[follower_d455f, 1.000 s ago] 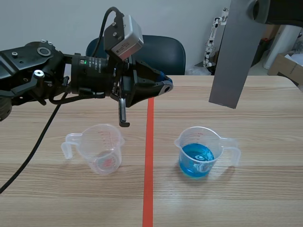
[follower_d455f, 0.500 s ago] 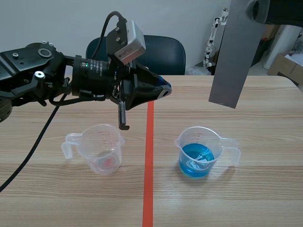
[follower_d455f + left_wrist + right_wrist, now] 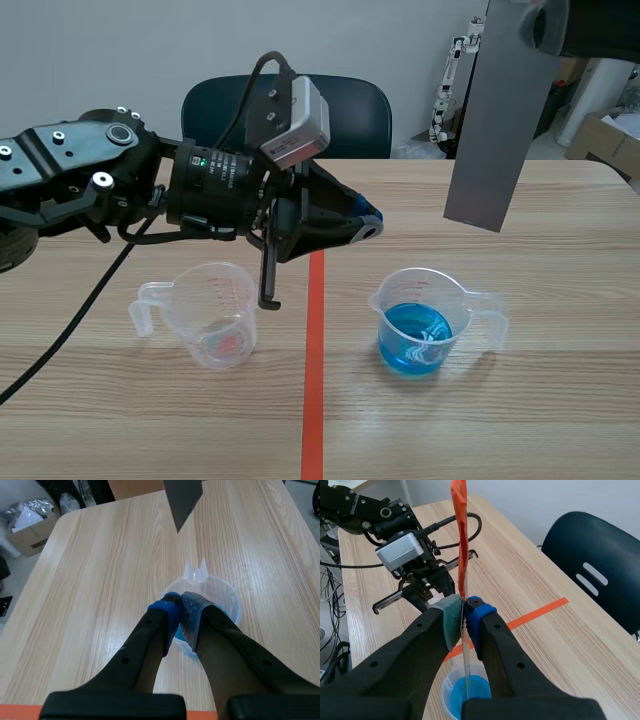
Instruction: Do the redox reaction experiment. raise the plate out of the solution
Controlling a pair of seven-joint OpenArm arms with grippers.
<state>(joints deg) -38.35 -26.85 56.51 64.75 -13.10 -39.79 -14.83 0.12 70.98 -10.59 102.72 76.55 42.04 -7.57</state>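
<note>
Left jaws, together, have shifted toward the beaker (image 3: 415,330); right jaws clamp the plate (image 3: 495,120).

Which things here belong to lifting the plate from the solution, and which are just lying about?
In the job: grey plate, right hand, beaker of blue solution.
Lying about: clear beaker, chair, cardboard box.

Even, soft light (faint shadows)

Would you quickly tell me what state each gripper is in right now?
Left gripper: shut, holding nothing.
Right gripper: shut on the grey plate.
</note>
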